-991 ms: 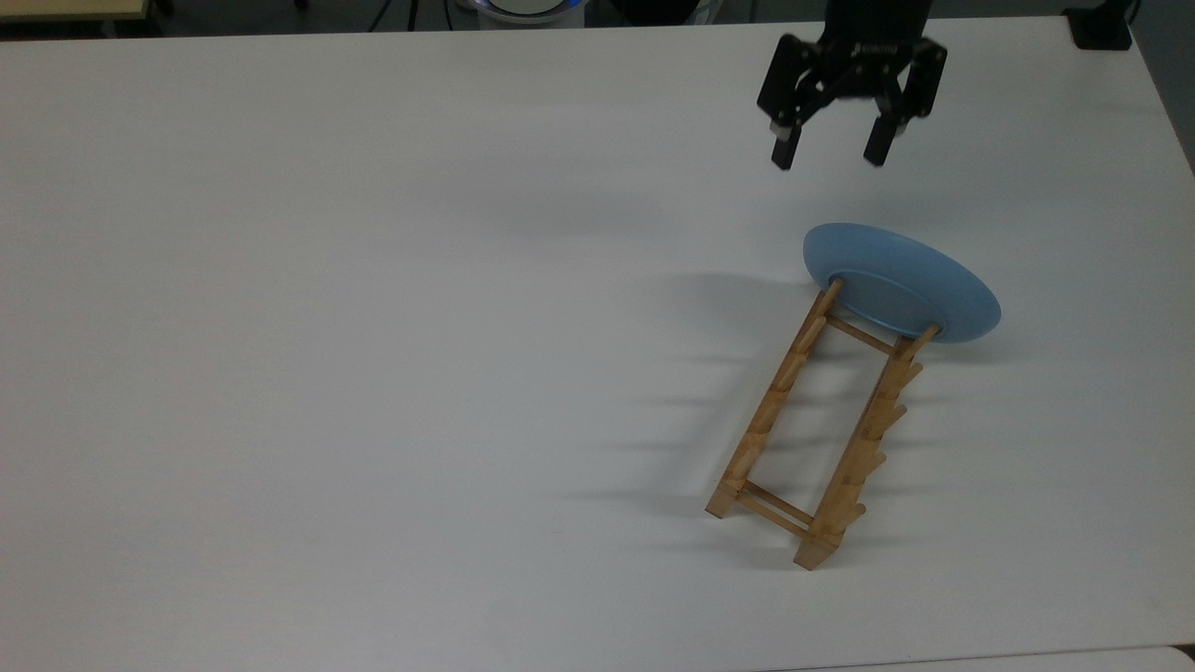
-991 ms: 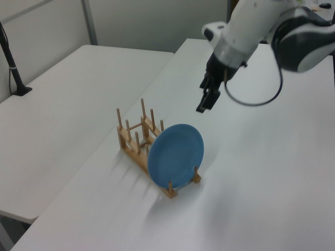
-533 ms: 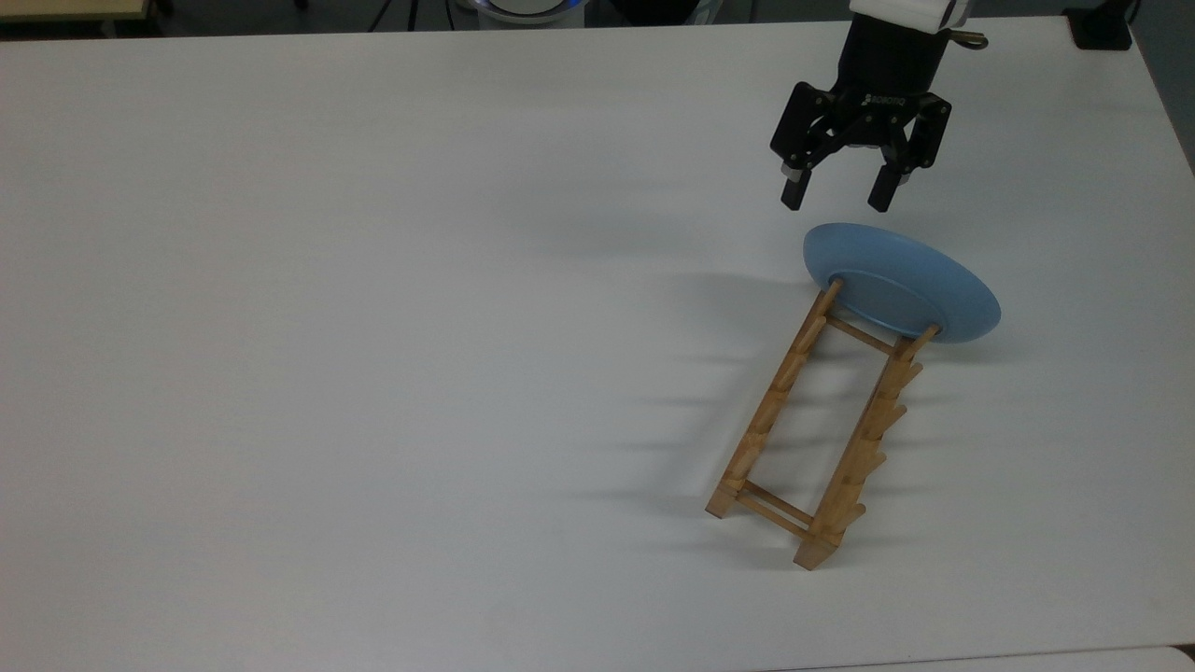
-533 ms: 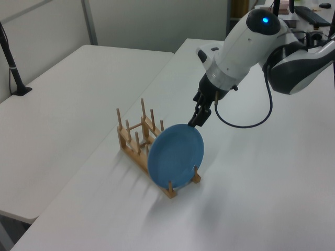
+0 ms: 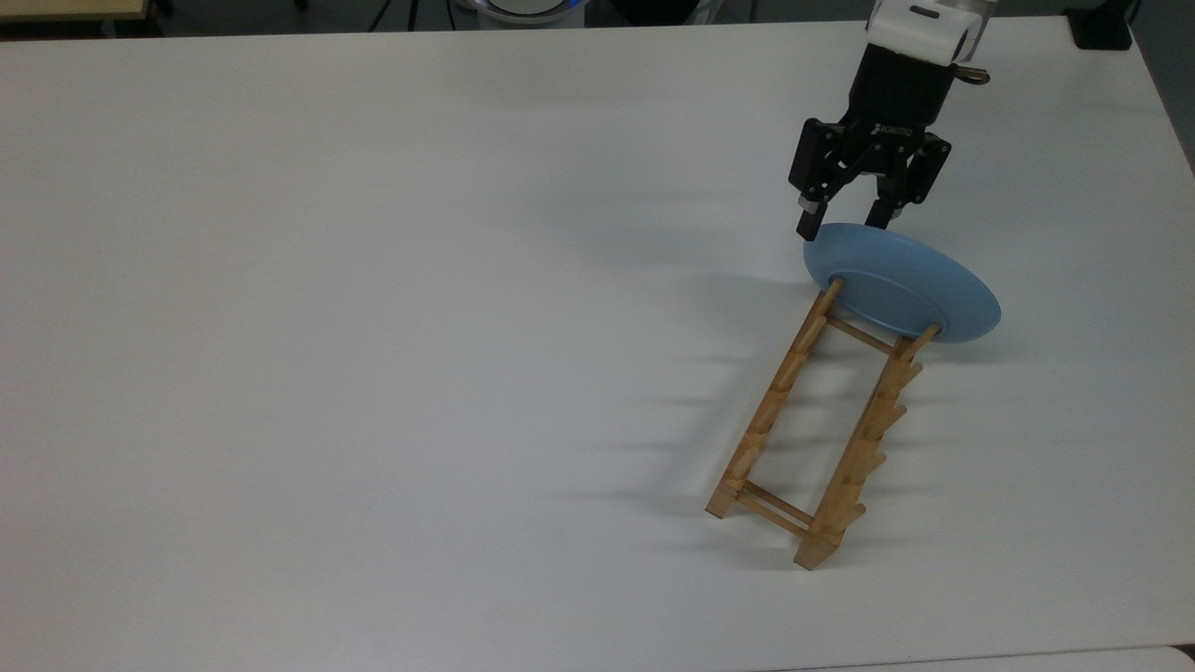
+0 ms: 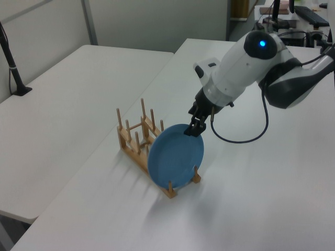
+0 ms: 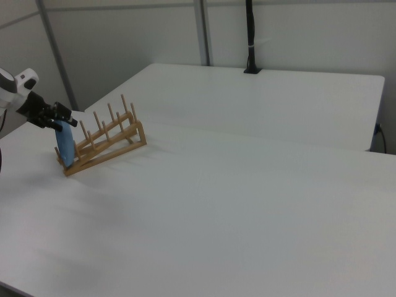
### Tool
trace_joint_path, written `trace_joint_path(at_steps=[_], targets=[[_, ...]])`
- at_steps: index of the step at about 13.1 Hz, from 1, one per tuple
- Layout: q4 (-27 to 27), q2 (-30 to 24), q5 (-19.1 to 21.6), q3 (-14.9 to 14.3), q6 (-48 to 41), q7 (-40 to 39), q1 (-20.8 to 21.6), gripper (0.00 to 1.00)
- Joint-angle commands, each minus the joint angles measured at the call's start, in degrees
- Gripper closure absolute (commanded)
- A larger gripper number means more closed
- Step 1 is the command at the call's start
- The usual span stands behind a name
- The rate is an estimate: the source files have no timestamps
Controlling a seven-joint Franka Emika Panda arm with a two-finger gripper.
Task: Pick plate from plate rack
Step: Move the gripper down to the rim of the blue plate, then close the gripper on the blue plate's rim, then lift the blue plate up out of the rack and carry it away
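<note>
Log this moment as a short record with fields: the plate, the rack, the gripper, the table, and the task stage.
plate: light-blue plate, standing on edge in the end slot of the plate rack
plate rack: light-wood plate rack with upright pegs, its other slots holding nothing
gripper: black gripper at the plate's top rim, fingers apart, one on each side of the rim
arm: white arm reaching down to the plate
table: white table
task stage: plate not yet lifted; it sits in the rack
</note>
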Motion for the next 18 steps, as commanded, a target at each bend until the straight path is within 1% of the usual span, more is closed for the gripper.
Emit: trace_joint_path(at_steps=[1, 2, 3, 4, 5, 6, 11, 13, 14, 15, 16, 18], targets=[[1.2, 1.07, -2.19, -0.48, 0.5, 3.29, 1.56, 0.46], [1.11, 0.99, -2.19, -0.48, 0.5, 3.38, 2.08, 0.6], [1.11, 0.98, -2.27, -0.48, 0.5, 3.55, 2.26, 0.72], [1.11, 0.98, -2.36, -0.48, 0.5, 3.99, 2.26, 0.8], [1.2, 0.98, -2.45, -0.48, 0.5, 3.99, 2.52, 0.93], [1.11, 0.98, -2.89, -0.48, 0.5, 3.99, 2.61, 1.0], [1.11, -0.15, -2.98, -0.48, 0.41, 3.99, 2.44, 1.0], [1.11, -3.13, -2.28, -0.4, 0.15, 4.17, 1.91, 1.0], [1.11, -4.71, -1.32, -0.4, -0.03, 4.0, 1.13, 1.0], [1.2, -5.77, 0.35, -0.4, -0.29, 3.65, 0.42, 1.0], [1.11, -7.26, 2.97, -0.4, -0.38, 3.21, -0.28, 1.0], [1.11, -9.81, 9.56, -0.48, -2.47, -1.86, -2.82, 1.0]])
